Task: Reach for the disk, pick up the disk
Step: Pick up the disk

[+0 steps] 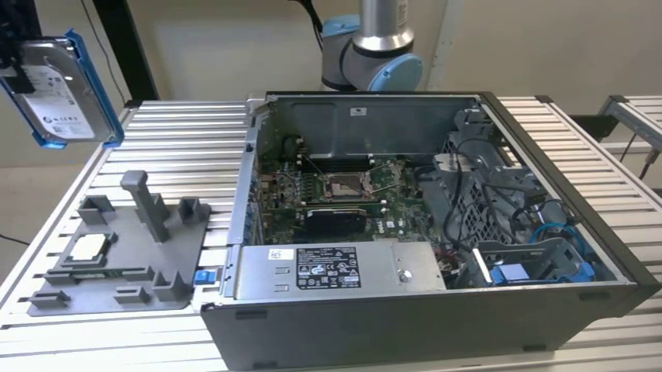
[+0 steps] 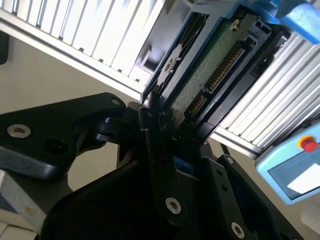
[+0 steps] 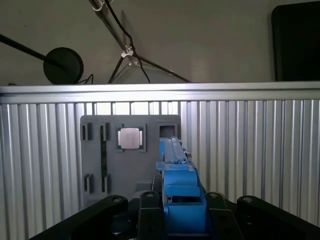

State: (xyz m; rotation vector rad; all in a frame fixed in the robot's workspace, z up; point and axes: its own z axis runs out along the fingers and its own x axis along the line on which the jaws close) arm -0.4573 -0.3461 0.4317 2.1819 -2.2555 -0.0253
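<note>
The disk (image 1: 60, 87), a silver-grey drive with a white label in a bright blue carrier, hangs in the air at the exterior view's upper left, above and beyond the table's corner. My gripper (image 1: 11, 68) is shut on it at that picture's left edge. In the second wrist view the disk (image 2: 215, 65) shows its green circuit board, clamped between my black fingers (image 2: 159, 150). In the first wrist view the blue carrier edge of the disk (image 3: 177, 182) stands between the gripper (image 3: 181, 212) jaws, high over the grey fixture plate.
An open computer case (image 1: 414, 232) fills the middle of the slatted aluminium table (image 1: 176, 132). A grey fixture plate (image 1: 124, 260) with an upright post (image 1: 145, 203) and a small silver chip (image 1: 88, 246) lies at the exterior view's left. The arm's base (image 1: 373, 46) stands behind the case.
</note>
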